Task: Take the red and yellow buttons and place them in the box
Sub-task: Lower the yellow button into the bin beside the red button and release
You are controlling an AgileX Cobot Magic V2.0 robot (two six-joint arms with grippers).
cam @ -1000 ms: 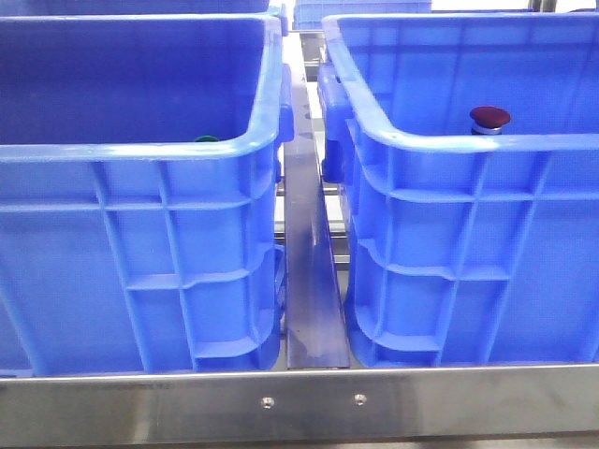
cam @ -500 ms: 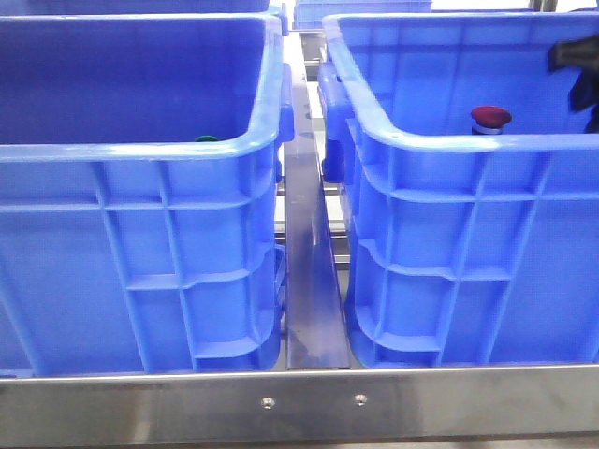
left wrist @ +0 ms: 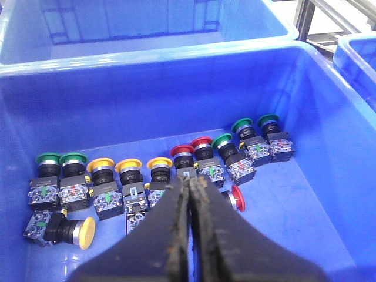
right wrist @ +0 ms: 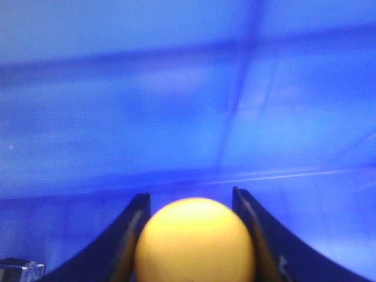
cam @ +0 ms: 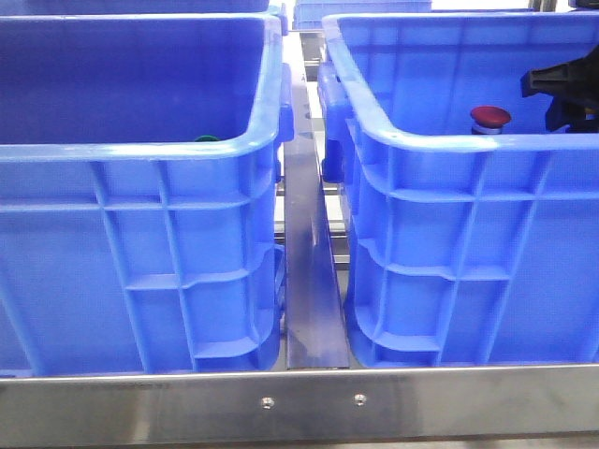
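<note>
My right gripper (right wrist: 191, 202) is shut on a yellow button (right wrist: 195, 241), whose domed cap fills the gap between the fingers. It hangs inside the right blue box (cam: 449, 140), close to its wall. In the front view the black right arm (cam: 564, 86) shows at the right edge over this box. A red button (cam: 489, 117) stands inside the box near its front wall. My left gripper (left wrist: 191, 182) is shut and empty, above a row of red (left wrist: 182, 151) and yellow buttons (left wrist: 128, 166) in the left blue crate (left wrist: 329, 176).
Green buttons (left wrist: 48, 159) stand in the same row, and one green cap (cam: 206, 138) peeks over the left crate's rim (cam: 140, 150). A steel rail (cam: 309, 281) runs between the two crates. A steel bar (cam: 299, 402) crosses the front.
The right arm has come into the front view from the right edge and moved left over the right box. The red button has not moved.
</note>
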